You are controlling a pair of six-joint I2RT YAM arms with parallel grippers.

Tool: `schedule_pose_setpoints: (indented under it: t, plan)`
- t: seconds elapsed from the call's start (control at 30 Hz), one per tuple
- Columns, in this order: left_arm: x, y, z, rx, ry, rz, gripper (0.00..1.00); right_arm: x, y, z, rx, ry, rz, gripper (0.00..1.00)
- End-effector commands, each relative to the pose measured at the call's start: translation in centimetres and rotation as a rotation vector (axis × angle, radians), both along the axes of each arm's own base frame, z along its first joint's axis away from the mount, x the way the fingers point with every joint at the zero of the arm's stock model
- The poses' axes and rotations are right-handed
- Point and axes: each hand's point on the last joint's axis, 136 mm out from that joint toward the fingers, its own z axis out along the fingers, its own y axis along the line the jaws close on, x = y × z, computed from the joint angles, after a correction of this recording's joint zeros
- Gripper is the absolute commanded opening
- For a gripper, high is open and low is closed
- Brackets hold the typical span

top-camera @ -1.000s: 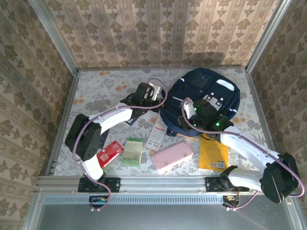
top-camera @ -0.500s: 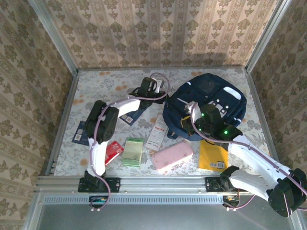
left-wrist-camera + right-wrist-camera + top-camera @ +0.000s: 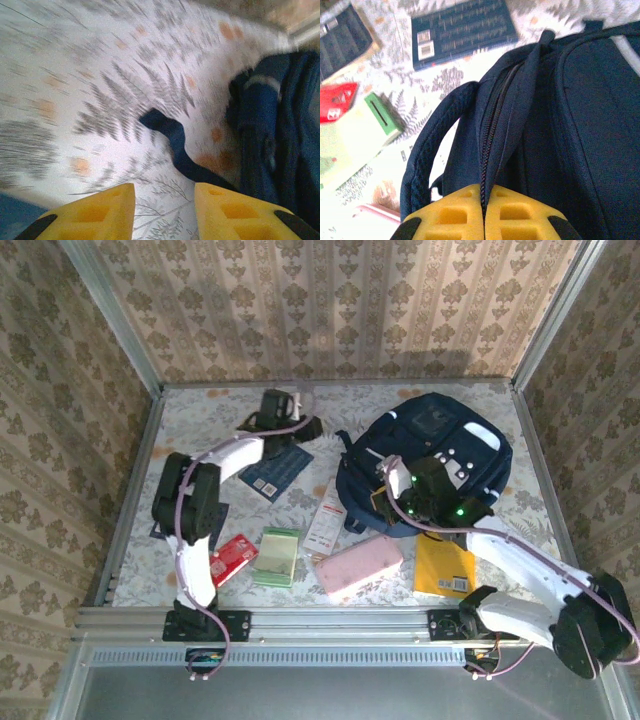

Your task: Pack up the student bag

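Navy fabric student bag [image 3: 440,440] lay at the far right of the patterned surface [image 3: 200,420], its zip seam clamped between the closed jaws of the right gripper [image 3: 483,202]. The left gripper [image 3: 164,200] had just released the bag's left edge and swung away leftward, jaws apart and empty above a loose navy strap [image 3: 171,141]. Judging by that, a fresh left-hand grip on the bag seemed next; nothing looked packed yet.

White-and-black arms [image 3: 235,452], lilac cables [image 3: 187,502], green lights [image 3: 458,510], yellow gripper fingers [image 3: 452,215] with recessed cut-outs.
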Motion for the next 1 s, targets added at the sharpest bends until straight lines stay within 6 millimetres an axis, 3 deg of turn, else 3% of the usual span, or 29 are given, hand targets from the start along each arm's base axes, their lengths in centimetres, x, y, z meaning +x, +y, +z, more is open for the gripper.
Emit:
schedule_pose_setpoints:
  t: [0.0, 0.17, 0.27, 0.47, 0.53, 0.7, 0.77, 0.83, 0.9, 0.97]
  plan:
    - [-2.1, 1.1, -0.5, -0.024, 0.156, 0.023, 0.43, 1.5, 2.4, 2.9, 0.032, -0.136, 0.097, 0.00]
    - [-4.2, -1.9, -1.6, -0.212, 0.324, -0.089, 0.59, 1.3, 3.9, 2.9, 0.004, -0.169, 0.175, 0.00]
    - [-5.1, -3.9, -2.2, -0.297, 0.413, -0.160, 0.64, 0.9, 4.0, 2.8, 0.014, -0.172, 0.184, 0.00]
    - [-6.3, -7.0, -3.2, -0.372, 0.478, -0.236, 0.66, 0.5, 3.7, 2.5, 0.014, -0.177, 0.178, 0.00]
    - [-7.6, -9.0, -3.7, -0.380, 0.505, -0.279, 0.66, 0.5, 3.6, 2.6, 0.013, -0.180, 0.173, 0.00]
    - [-7.8, -11.0, -3.7, -0.457, 0.521, -0.305, 0.64, 0.8, 3.3, 2.4, 0.009, -0.176, 0.148, 0.00]
    - [-7.7, -11.6, -3.4, -0.481, 0.525, -0.314, 0.56, 0.9, 3.3, 2.3, 0.016, -0.170, 0.134, 0.00]
    - [-7.6, -12.3, -3.1, -0.505, 0.525, -0.330, 0.35, 1.2, 2.9, 2.4, 0.023, -0.167, 0.090, 0.00]
    - [-7.2, -12.7, -2.6, -0.540, 0.516, -0.329, 0.13, 1.5, 2.3, 2.8, 0.036, -0.171, 0.037, 0.13]
    - [-6.7, -12.8, -2.0, -0.583, 0.508, -0.311, 0.00, 1.6, 1.5, 3.7, 0.066, -0.175, -0.027, 0.32]
